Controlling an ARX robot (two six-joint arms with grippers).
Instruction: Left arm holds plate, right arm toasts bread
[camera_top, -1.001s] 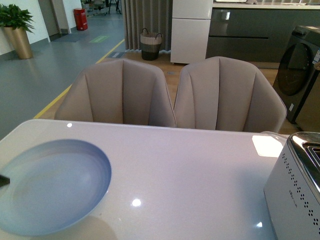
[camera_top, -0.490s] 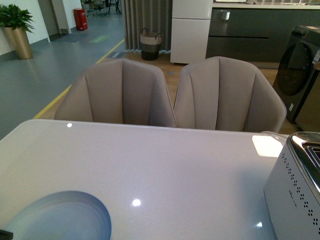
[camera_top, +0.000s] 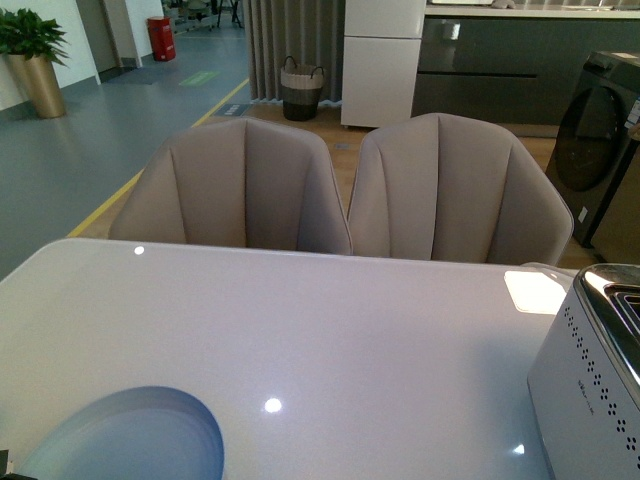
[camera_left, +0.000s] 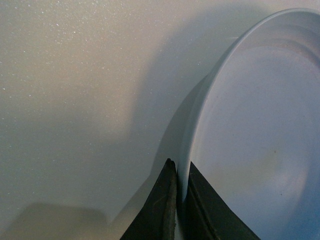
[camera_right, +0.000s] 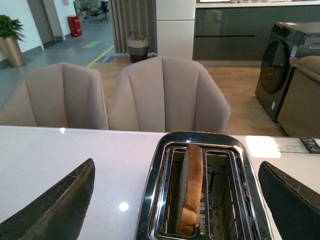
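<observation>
**Plate pinched, bread in the slot**

Front: the plate (camera_top: 125, 440) sits at the table's (camera_top: 330, 330) near left corner; the toaster (camera_top: 590, 380) stands far right.

Left wrist: my left gripper (camera_left: 179, 200) is clamped on the plate's rim.

Right wrist: my right gripper (camera_right: 175, 200) is spread wide above the toaster, where the bread (camera_right: 191, 187) stands upright in one slot.

The glossy white speckled tabletop (camera_top: 350, 340) threw back lamp glints. The pale blue-grey glazed ceramic plate (camera_top: 130, 440), lower left, looked smooth. The toaster's polished chrome top (camera_right: 200, 145) mirrored the room; its slice of coarse, speckled brown bread (camera_right: 192, 185) looked matt.
</observation>
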